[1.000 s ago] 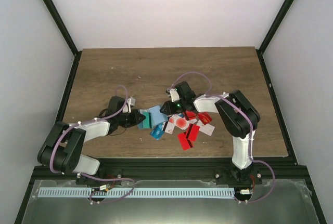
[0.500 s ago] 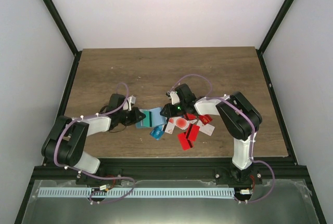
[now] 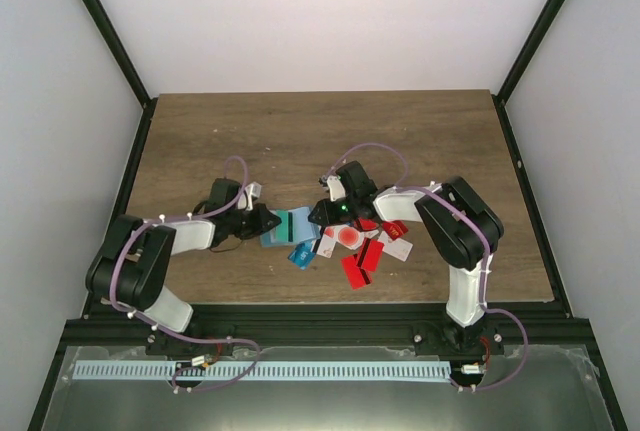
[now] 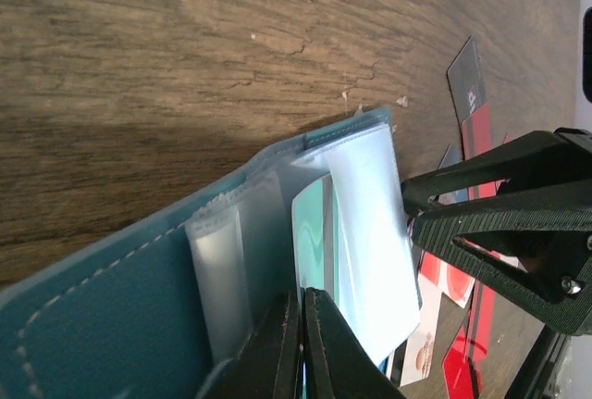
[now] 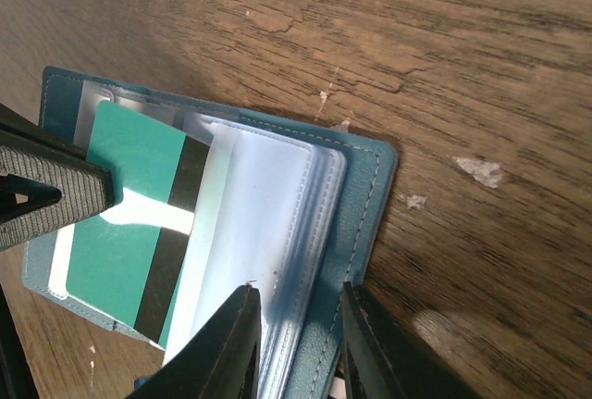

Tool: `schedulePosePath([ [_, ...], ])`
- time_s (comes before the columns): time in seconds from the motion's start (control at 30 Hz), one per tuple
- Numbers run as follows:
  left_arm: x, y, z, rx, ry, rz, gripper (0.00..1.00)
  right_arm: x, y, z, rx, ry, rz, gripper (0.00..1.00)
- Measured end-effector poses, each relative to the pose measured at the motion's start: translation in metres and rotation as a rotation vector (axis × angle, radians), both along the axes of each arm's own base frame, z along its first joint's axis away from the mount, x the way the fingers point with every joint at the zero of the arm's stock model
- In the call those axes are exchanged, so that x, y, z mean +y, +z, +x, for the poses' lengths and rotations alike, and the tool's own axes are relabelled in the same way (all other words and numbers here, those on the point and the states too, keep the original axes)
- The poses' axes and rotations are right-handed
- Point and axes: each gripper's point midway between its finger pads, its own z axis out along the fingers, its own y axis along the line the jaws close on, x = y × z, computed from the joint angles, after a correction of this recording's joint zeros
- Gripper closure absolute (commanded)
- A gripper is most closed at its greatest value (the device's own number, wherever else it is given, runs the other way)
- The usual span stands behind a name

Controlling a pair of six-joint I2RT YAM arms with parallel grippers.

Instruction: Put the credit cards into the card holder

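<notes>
Green card (image 5: 120, 223) rightward; stripe (image 5: 171, 242) clearest wrist-side

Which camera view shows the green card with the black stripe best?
The right wrist view: the green card lies in the open card holder, most of its face and black stripe plain. The left wrist view shows only a narrow green strip. The top view shows a tiny green patch.

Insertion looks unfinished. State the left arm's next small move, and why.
Probably push the green card deeper into the clear sleeve: the left gripper pinches it with only its edge tucked in, while the right gripper is closing on the card holder.
</notes>
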Motion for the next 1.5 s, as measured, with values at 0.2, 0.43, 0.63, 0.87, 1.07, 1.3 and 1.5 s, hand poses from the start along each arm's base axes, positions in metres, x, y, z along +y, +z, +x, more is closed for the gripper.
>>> schedulePosePath([
  [0.2,-0.002,0.000,0.005,-0.007,0.010,-0.017,0.96,0.003,0.000,-0.005,0.017,0.014,0.010,0.75],
  [0.43,-0.002,0.001,0.006,0.000,0.023,-0.026,0.96,0.007,0.000,-0.012,0.034,0.027,0.015,0.75],
  [0.63,-0.002,0.000,0.005,0.002,0.026,-0.029,0.96,0.007,-0.001,-0.012,0.037,0.025,0.015,0.76],
  [0.87,-0.002,-0.002,0.002,-0.001,0.022,-0.032,0.96,0.008,-0.001,-0.012,0.042,0.022,0.015,0.76],
  [1.07,-0.003,-0.002,0.001,-0.005,0.009,-0.038,0.96,0.008,-0.001,-0.012,0.047,0.021,0.018,0.76],
  [1.3,-0.005,-0.001,-0.001,-0.010,-0.009,-0.042,0.96,0.008,-0.001,-0.012,0.050,0.019,0.018,0.76],
  [1.5,-0.005,-0.001,-0.002,-0.004,-0.016,-0.045,0.96,0.009,-0.001,-0.013,0.052,0.021,0.021,0.76],
])
